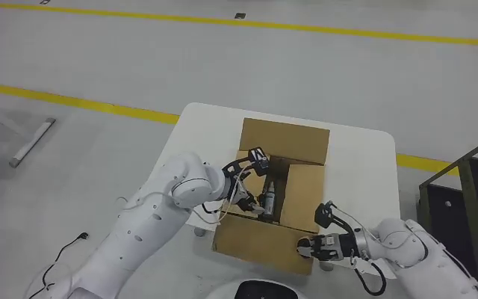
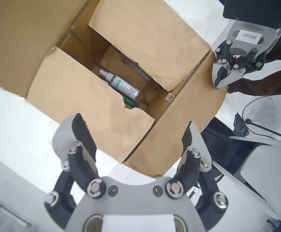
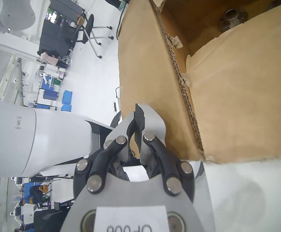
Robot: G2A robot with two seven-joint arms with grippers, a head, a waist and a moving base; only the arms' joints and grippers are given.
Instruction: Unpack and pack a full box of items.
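Right gripper (image 3: 138, 109) sat at the nearest edge of the box (image 1: 305, 196), jaws together and clamped on the corner of the near flap (image 1: 258, 243), which lay folded outward toward the robot. Judged purpose: pin that flap back so the opening is unobstructed and the box cannot slide on the counter (image 1: 202, 127). Left gripper (image 2: 133, 122) hung at the box's side edge, above the side flap (image 2: 87, 101), jaws wide apart and holding nothing. That pose would suit a reach down for an item. Inside the box, on the bottom, lay a clear spray bottle (image 2: 119, 84) on its side and a green item (image 2: 130, 102) just beside it, partly hidden by the side flap. A metal flanged fitting (image 3: 230, 17) also sat in the box. The inner flaps leaned over the opening and left a narrow gap, so access looked tight. The far flap (image 1: 284, 138) lay folded back beyond the opening. Judged stage: unpacking, contents not yet lifted out.
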